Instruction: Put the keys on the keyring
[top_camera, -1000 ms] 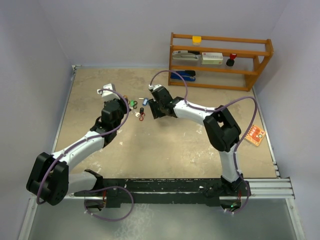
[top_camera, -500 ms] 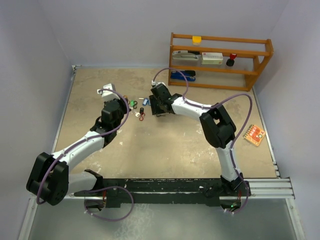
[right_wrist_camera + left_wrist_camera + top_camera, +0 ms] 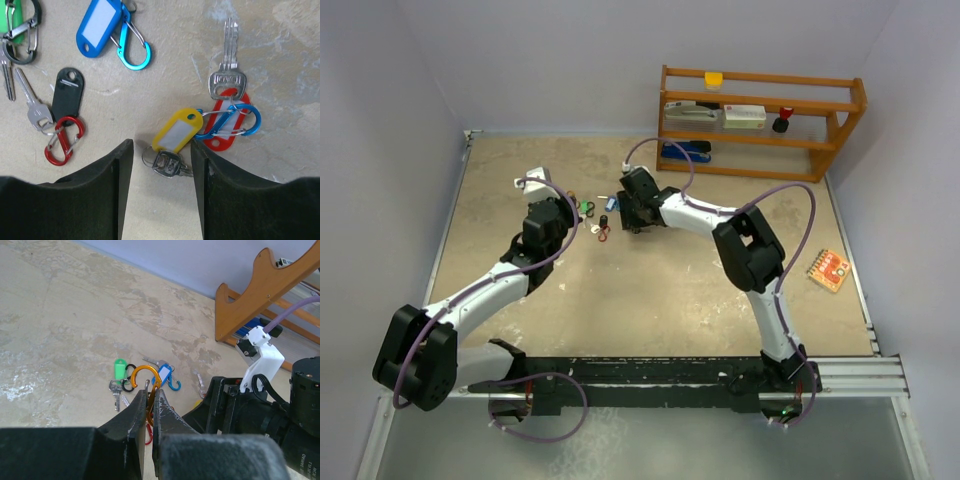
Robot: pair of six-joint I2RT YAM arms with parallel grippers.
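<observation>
My left gripper is shut on the orange carabiner keyring, holding it upright over the keys; from above this gripper is just left of the cluster. In the right wrist view my right gripper is open and low, its fingers on either side of the yellow-tagged key. A red-tagged key on a blue clip lies to its right. A blue tag, a black-tagged key with a red clip and a green tag lie around them. The right gripper covers the yellow key from above.
A wooden shelf with small items stands at the back right, its end post close behind the right wrist. A blue object lies at the shelf's foot. An orange card lies near the right edge.
The right wrist has shifted a little left and away, towards the key cluster, and its elbow has swung left. The left arm and the keyring have stayed put.
</observation>
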